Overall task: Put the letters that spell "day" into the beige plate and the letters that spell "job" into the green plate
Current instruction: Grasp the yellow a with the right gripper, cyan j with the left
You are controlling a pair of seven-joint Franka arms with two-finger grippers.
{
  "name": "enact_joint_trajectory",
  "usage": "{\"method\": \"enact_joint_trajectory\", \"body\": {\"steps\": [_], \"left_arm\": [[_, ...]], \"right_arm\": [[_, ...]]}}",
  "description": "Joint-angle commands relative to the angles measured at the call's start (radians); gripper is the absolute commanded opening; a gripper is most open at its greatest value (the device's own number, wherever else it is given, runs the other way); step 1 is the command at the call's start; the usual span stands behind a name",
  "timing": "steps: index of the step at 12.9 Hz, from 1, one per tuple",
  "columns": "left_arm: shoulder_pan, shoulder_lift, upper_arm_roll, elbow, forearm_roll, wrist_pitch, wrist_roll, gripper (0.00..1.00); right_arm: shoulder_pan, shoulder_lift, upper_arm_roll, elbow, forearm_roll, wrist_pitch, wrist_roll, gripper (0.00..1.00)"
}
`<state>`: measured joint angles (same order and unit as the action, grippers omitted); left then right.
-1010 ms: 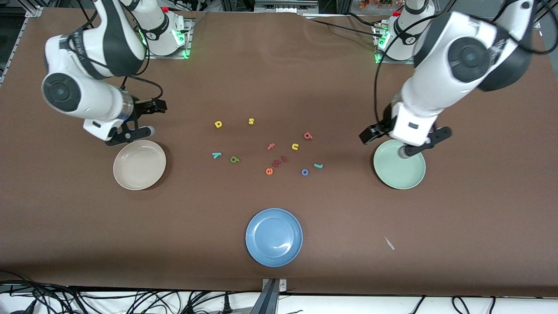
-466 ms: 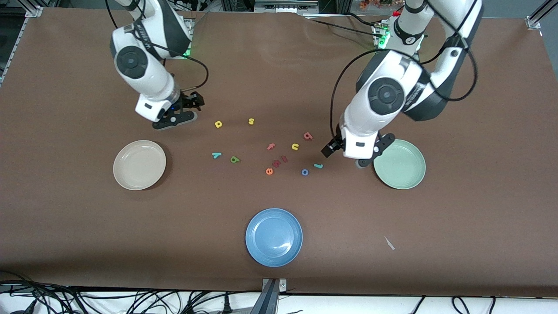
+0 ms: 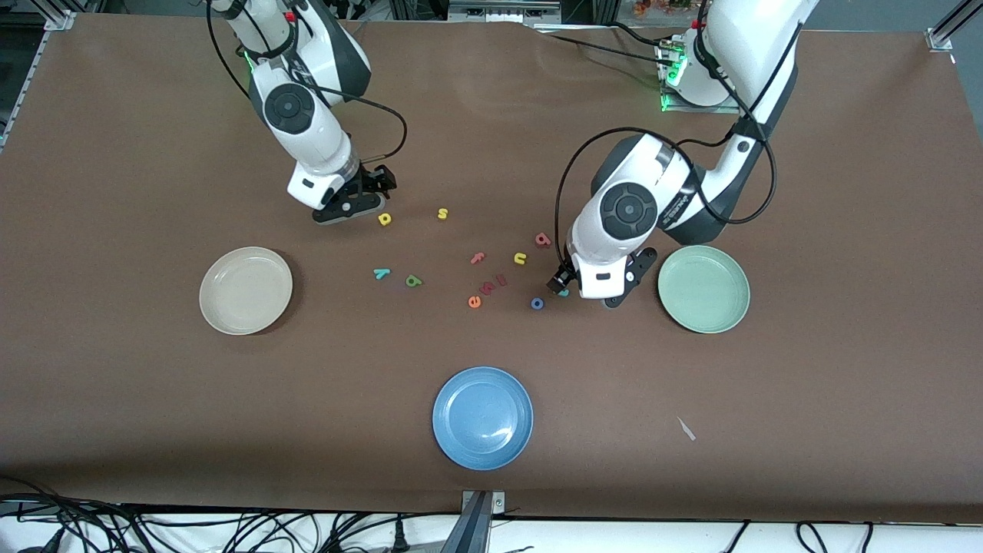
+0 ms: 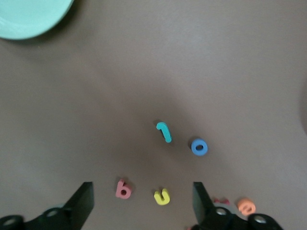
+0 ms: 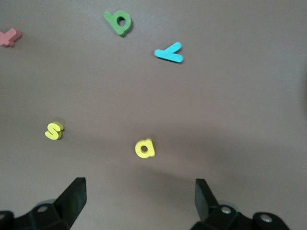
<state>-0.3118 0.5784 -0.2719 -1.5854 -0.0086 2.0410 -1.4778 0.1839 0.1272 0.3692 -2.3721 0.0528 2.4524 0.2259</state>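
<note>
The small foam letters lie mid-table between the beige plate (image 3: pixel 246 290) and the green plate (image 3: pixel 703 289). My right gripper (image 3: pixel 355 206) (image 5: pixel 138 199) hangs open and holds nothing, just beside the yellow round-bowled letter (image 3: pixel 385 219) (image 5: pixel 145 148). The teal "y" (image 3: pixel 381 273) (image 5: pixel 169 52) and the olive-green letter (image 3: pixel 414 281) (image 5: pixel 118 22) lie nearer the front camera. My left gripper (image 3: pixel 585 292) (image 4: pixel 141 203) is open, high over the teal hooked letter (image 3: pixel 563 293) (image 4: pixel 163 132). The blue "o" (image 3: pixel 537 303) (image 4: pixel 199 146) lies beside it. The pinkish-red bowled letter (image 3: pixel 543 240) (image 4: pixel 123 189) lies apart. Both plates hold nothing.
A blue plate (image 3: pixel 482 417) sits near the table's front edge. Other letters lie among the task's own: a yellow "s" (image 3: pixel 442 213), a pink "f" (image 3: pixel 478 258), a yellow "u" (image 3: pixel 520 258), an orange "e" (image 3: pixel 474 302) and a small red one (image 3: pixel 499 281). A pale scrap (image 3: pixel 686 428) lies toward the left arm's end.
Both arms swung in from the plates to the letters. The right gripper went from the beige plate to the yellow letter, the left from the green plate to the teal hooked letter.
</note>
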Motion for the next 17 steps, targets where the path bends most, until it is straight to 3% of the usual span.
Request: {"method": "enact_joint_trajectory", "body": {"steps": [1,5,7,11,17], "left_arm": [[-0.006,0.060,0.002,0.031,0.024,0.053,-0.082,0.48],[-0.007,0.130,0.010,0.031,0.032,0.160,-0.081,0.48],[-0.007,0.181,0.010,0.030,0.096,0.227,-0.085,0.45],[-0.012,0.190,0.010,0.025,0.108,0.229,-0.136,0.38],[-0.032,0.204,0.008,0.019,0.108,0.229,-0.208,0.37]], "right_arm": [[0.014,0.075,0.013,-0.001,-0.010,0.079,-0.011,1.00],[0.023,0.159,0.004,0.007,-0.109,0.080,-0.019,1.00],[0.025,0.179,0.004,0.010,-0.155,0.091,-0.016,0.95],[0.023,0.204,0.004,0.008,-0.165,0.163,-0.016,0.94],[0.020,0.246,-0.013,0.010,-0.168,0.200,-0.019,0.94]]}}
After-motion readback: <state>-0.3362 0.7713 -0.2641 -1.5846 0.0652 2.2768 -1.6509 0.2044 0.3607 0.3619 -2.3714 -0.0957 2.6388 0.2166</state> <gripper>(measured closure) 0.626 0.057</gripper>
